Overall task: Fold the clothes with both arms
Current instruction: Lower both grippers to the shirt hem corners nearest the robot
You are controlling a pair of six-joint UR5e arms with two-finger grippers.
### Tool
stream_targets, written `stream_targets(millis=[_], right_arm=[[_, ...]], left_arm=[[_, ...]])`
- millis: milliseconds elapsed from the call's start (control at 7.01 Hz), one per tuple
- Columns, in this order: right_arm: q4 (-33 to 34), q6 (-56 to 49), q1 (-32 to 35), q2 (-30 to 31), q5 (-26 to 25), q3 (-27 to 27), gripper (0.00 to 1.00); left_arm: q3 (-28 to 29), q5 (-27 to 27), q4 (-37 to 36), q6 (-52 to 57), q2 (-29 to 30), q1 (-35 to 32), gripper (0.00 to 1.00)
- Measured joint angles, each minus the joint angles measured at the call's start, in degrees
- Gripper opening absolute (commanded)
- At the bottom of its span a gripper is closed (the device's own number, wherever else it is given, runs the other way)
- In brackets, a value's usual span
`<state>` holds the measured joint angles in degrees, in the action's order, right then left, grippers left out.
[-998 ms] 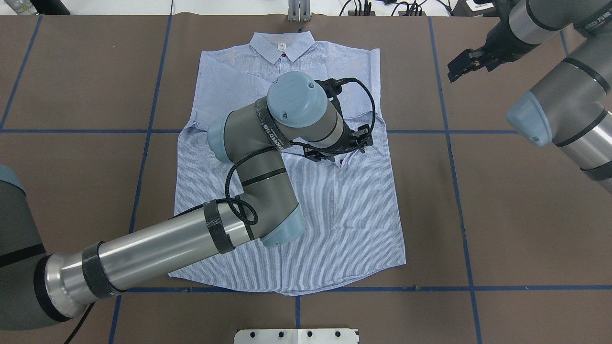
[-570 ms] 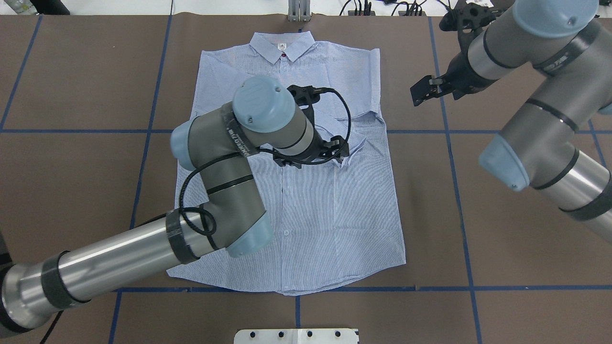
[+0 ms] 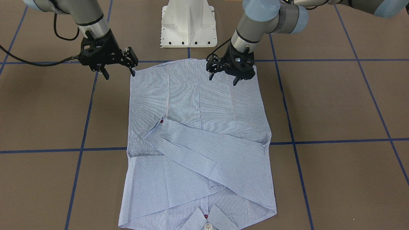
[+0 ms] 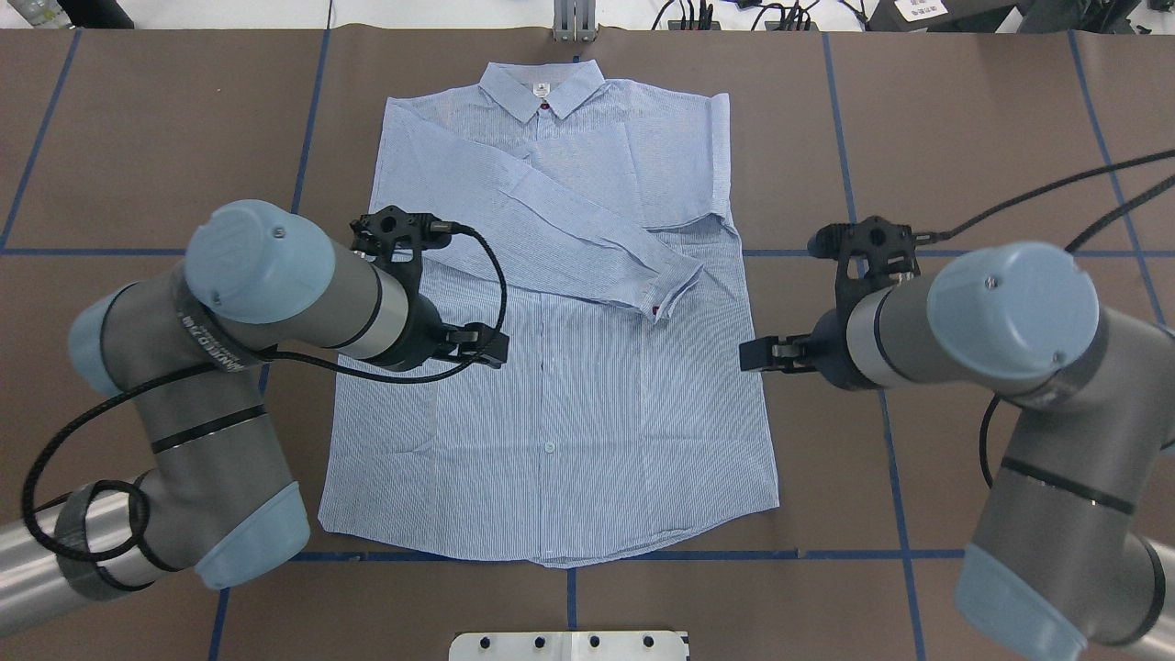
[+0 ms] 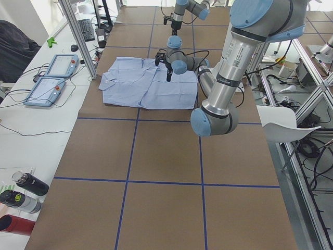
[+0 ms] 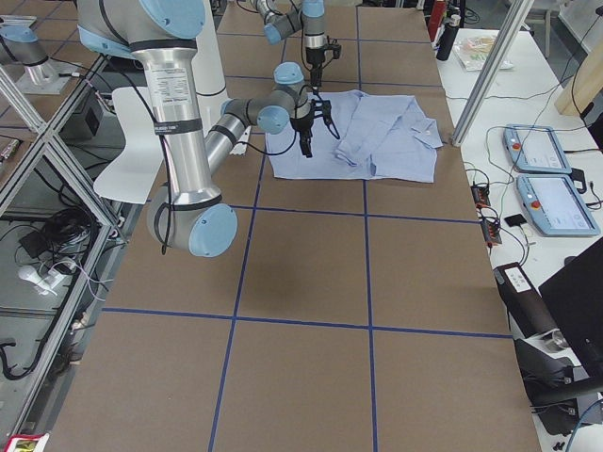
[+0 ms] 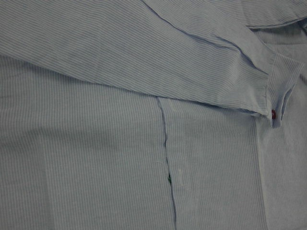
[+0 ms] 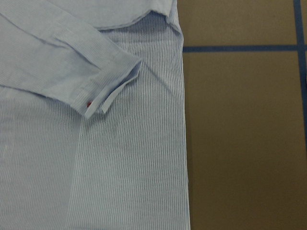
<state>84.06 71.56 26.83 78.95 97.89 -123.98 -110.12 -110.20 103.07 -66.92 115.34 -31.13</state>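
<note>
Brown table (image 4: 964, 138) with a grid of blue tape lines (image 4: 138, 252), and the striped shirt (image 4: 587, 431) is laid flat in the middle, front side up. Going by the overhead view, the collar (image 4: 542, 87) is at 12 o'clock and the hem at 6. One long sleeve (image 4: 551, 216) is folded across the chest, running from the shoulder at about 10 o'clock down toward 3. Its cuff (image 4: 670, 285) ends just inside the shirt's 3 o'clock edge, and you can see a little dark red button (image 4: 654, 311) on it.

Left gripper (image 3: 223, 80) hangs above the 9 o'clock half of the shirt with its fingers spread wide, nothing in them. Right gripper (image 3: 120, 75) is up in the air too, right over the shirt's 3 o'clock edge, also spread wide and holding nothing. Neither one is touching the cloth as far as I can see. Both wrist cameras just look down at the cuff and the stripes, and the right one also catches bare table beside the edge.

White robot base (image 3: 188, 22) sits past the hem at 6 o'clock.
</note>
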Motion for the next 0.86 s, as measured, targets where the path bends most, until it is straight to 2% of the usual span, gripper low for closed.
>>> stream_targets(millis=[143,285,570,855], right_arm=[[-0.4,4.3,-6.3,2.7,-6.1,-1.4,0.99],[-1.8,6.9,-10.5,5.6,-10.1,-2.3,0.99],[-5.6,8.3,-13.7,10.0,-12.7,-3.0,0.99],[-6.6,8.4,-14.2,11.2,-13.1,-3.0,0.99]], left_arm=[[-3.0,1.3,0.5,0.2,-4.4,0.6,1.0],[-5.6,3.7,2.5,-0.3,-9.7,2.1,1.0],[-7.6,8.8,6.5,-4.7,-17.5,7.7,0.99],[-7.4,12.6,7.7,-9.0,-21.1,12.6,0.84]])
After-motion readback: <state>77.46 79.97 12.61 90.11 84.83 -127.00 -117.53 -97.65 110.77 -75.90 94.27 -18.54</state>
